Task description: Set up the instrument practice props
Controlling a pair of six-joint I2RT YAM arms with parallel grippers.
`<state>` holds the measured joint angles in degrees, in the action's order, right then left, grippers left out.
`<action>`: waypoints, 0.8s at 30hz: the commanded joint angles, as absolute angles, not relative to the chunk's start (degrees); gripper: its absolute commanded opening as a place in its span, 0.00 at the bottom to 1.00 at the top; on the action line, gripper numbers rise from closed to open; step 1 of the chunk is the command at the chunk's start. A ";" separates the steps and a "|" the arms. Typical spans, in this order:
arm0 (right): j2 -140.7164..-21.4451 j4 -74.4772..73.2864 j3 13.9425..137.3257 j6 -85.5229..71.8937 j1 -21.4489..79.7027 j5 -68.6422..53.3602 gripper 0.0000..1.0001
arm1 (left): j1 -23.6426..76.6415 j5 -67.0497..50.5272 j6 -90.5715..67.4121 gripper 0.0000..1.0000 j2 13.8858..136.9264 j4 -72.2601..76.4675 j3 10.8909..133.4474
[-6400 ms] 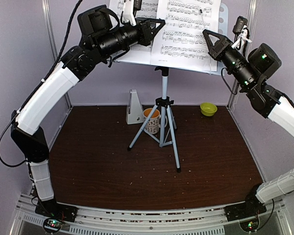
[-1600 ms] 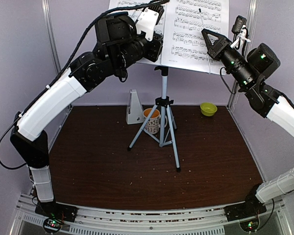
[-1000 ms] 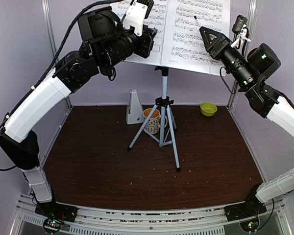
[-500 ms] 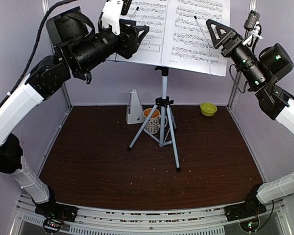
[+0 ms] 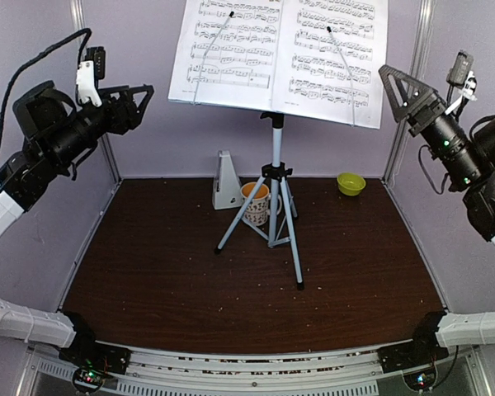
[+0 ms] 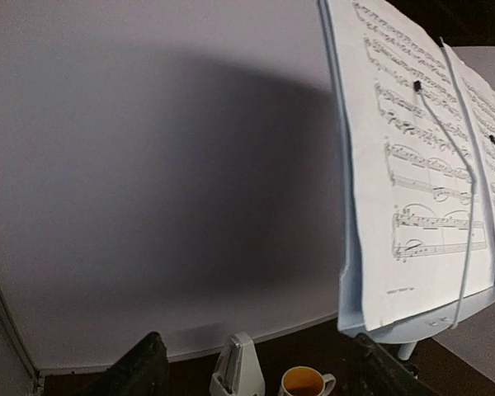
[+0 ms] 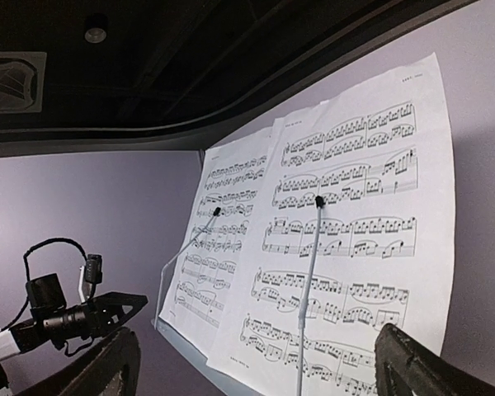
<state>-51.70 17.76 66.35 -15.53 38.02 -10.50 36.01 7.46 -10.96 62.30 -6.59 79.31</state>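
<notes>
My left gripper (image 5: pixel 142 103) and right gripper (image 5: pixel 393 85) hang open and empty at the frame's sides, two white printed sheet-music pages (image 5: pixel 231 49) sit on the pale perforated metal music stand (image 5: pixel 275 161) at top centre, so perhaps only the small white pyramid metronome (image 5: pixel 226 181) below remains.

music notation on sheet-music pages (image 5: pixel 239 58), no legible words
</notes>
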 commanded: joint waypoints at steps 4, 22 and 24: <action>-42.09 11.18 53.86 -15.98 38.41 -5.32 1.00 | 20.28 -1.82 -22.97 0.94 60.69 -4.64 68.72; -32.27 7.15 36.30 -20.81 38.11 -0.51 1.00 | 13.81 -43.82 2.29 0.98 102.99 -6.66 91.03; -32.76 7.29 36.19 -20.70 38.01 -1.14 1.00 | 13.79 -47.93 7.48 0.98 108.41 -11.90 98.16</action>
